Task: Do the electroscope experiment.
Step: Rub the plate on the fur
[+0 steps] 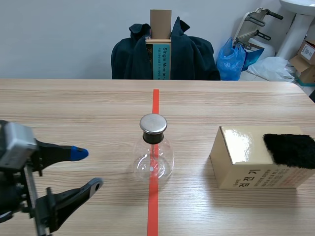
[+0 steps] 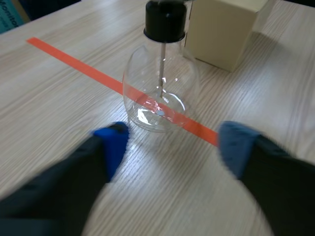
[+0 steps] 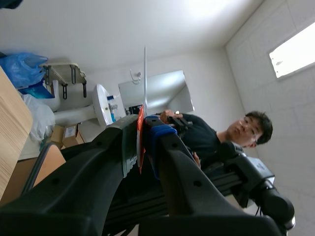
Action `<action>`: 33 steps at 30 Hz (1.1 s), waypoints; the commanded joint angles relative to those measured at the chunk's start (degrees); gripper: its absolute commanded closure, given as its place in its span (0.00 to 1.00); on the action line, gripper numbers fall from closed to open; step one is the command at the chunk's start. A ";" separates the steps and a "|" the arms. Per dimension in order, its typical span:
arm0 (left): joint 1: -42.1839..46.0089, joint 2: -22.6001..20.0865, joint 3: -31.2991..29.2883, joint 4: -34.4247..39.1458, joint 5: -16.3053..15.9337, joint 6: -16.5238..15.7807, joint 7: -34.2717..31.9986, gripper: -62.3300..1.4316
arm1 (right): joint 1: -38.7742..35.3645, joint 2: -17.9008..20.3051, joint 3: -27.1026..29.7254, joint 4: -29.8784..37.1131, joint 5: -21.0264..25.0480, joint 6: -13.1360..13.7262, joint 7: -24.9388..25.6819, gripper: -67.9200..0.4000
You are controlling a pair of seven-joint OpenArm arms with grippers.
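Fingers apart, my left gripper is facing the electroscope at twelve o'clock; right gripper is pinching a thin strip, presumably for charging.

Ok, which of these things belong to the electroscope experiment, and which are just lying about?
In the job: electroscope flask; black fur pad on the box; thin strip clamped in the right end effector; open left end effector.
Lying about: dark jacket; blue bag; cartons.

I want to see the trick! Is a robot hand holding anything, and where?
Right hand pinches a thin strip by its red end; left hand holds nothing.
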 commanded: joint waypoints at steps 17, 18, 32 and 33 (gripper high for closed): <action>21.64 -1.57 -16.31 12.46 0.17 -0.07 -6.32 0.00 | 7.32 -2.40 1.36 -8.63 3.48 2.60 4.26 0.98; 21.64 -1.55 -16.31 12.46 0.17 -0.07 -6.32 0.00 | 8.41 -2.93 1.36 -10.21 3.41 2.60 5.18 0.98; 21.64 -1.31 -16.28 12.46 0.26 0.15 -6.08 0.00 | 16.28 -8.15 -1.92 -26.71 -7.65 5.20 12.63 0.98; 21.64 -1.29 -16.28 12.44 0.35 0.15 -6.08 0.00 | 16.26 -8.28 -2.27 -27.34 -8.20 5.20 12.85 0.98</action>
